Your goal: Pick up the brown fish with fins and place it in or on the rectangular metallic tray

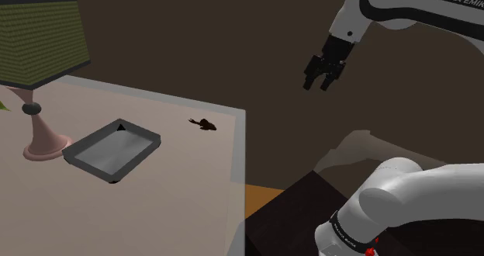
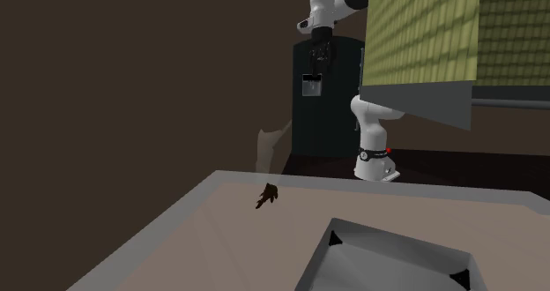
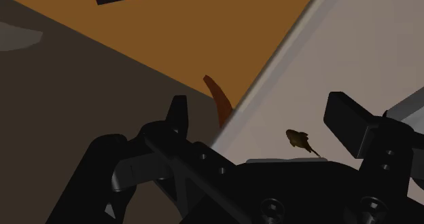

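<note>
Three things sit on the pale surface [image 1: 171,204], so let's run across the shoulder view from its left. First up is a lamp [image 1: 40,53], green shade over a pink base, standing at the far left edge. Next comes the grey rectangular tray [image 1: 113,149], lying flat just beside the lamp's base, nothing in it. Moving right, there's the small dark brown fish [image 1: 204,125], flat on the surface, apart from the tray and close to the surface's right-hand edge. Past that edge and high above it hangs the black tool [image 1: 322,84], pointing down from the white arm [image 1: 403,14], well clear of the fish.

From the second exterior view, the fish [image 2: 268,195] lies left of the tray [image 2: 388,254], with the tool [image 2: 320,55] up behind them.

Now the wrist view: the tool [image 3: 261,117] is released, its two fingers [image 3: 178,114] spread wide and gripping nothing. The fish [image 3: 299,140] shows far below between them, on the surface near its edge, with orange floor [image 3: 224,26] beyond.
</note>
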Robot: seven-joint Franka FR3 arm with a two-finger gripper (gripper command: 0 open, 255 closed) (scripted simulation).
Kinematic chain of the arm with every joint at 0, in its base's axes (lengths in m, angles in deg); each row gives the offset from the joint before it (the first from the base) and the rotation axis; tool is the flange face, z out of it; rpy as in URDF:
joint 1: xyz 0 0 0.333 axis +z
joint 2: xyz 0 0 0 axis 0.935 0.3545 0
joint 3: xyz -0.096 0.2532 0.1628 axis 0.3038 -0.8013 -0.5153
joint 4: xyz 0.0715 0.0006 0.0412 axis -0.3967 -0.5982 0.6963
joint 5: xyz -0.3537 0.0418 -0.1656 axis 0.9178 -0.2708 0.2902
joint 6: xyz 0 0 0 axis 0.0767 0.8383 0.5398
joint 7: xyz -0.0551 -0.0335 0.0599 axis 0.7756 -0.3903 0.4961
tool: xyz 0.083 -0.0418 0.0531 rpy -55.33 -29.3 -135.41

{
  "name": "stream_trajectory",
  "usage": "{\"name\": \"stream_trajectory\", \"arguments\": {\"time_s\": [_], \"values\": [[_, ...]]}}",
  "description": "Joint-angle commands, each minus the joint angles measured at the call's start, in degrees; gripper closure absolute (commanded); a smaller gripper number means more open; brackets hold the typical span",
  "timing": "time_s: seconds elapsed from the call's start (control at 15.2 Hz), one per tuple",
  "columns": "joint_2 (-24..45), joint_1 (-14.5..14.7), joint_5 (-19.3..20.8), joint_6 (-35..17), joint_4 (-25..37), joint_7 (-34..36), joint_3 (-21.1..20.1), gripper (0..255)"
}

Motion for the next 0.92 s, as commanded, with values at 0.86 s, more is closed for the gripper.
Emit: {"name": "stream_trajectory", "arguments": {"time_s": [0.86], "values": [[18.87,3.17,-1.68,-23.04,-2.60,2.50,-5.54,0]]}}
